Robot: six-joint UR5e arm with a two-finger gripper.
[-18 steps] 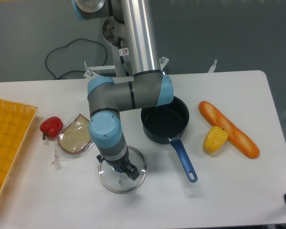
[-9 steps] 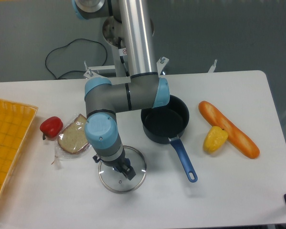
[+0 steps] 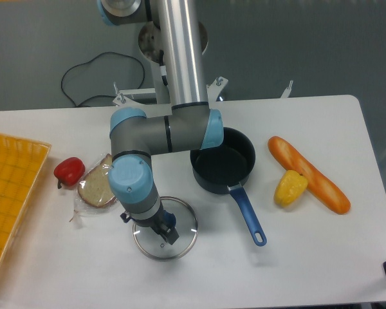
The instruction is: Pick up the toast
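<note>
While the gripper (image 3: 162, 230) hangs over the glass lid (image 3: 165, 228), the arm has swung a little toward the toast (image 3: 100, 185) over the last second — the wrist now sits closer to the slice than it did. That drift reads as the approach to the pick, though the fingers are not yet above the bread.

Using the lid as the landmark: the toast lies up and to the left of it, flat on the table (image 3: 321, 257) in its clear wrap, and is partly hidden at its right edge by the wrist. A red pepper (image 3: 69, 170) sits just beyond the toast, farther left. The black pan (image 3: 222, 160) stands up and to the right of the lid, its blue handle pointing down toward the front edge. Well to the right lie a yellow pepper (image 3: 290, 187) and the baguette (image 3: 307, 174).

The fingers are spread fully open — the wrist partly covers them from above, and nothing shows in their hold. The toast looks untouched, so the grasp itself is still to come.
</note>
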